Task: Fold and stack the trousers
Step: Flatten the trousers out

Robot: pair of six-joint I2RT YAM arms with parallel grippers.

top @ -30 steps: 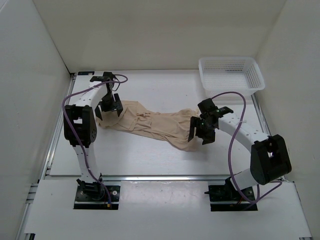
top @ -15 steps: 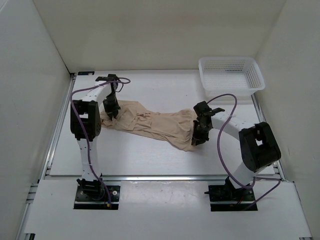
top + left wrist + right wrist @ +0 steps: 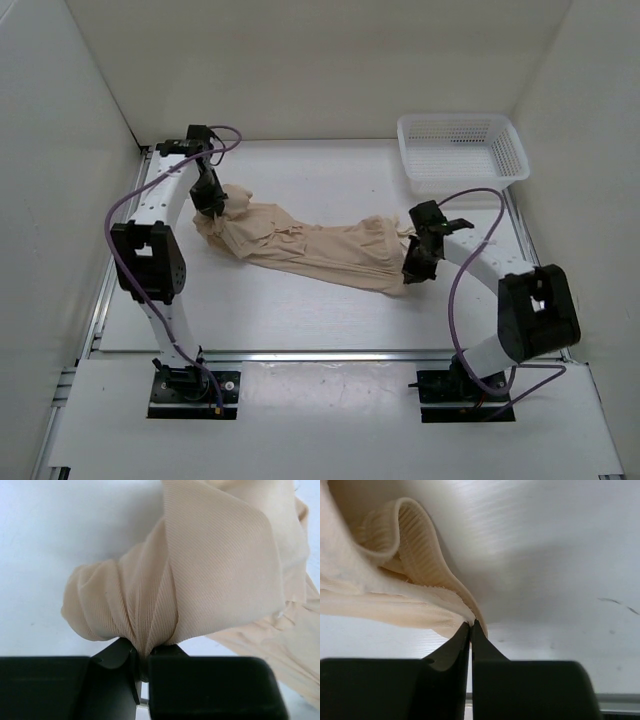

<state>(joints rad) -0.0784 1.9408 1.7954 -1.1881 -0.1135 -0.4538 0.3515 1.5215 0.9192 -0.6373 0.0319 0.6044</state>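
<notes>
My left claw [image 3: 209, 203] is clenched on a bunched end of the trousers [image 3: 310, 248], near the far left corner of the table [image 3: 250, 315]. In the wrist view the cloth gathers into pleats where my jaws meet. My right claw [image 3: 413, 268] is pinched tight on the other end, at a ribbed band, toward the right edge. The trousers lie stretched across the middle of the table between both claws, wrinkly, slanting from far left to nearer right. A white basket [image 3: 462, 150] sits in the far right corner, apart from the cloth.
</notes>
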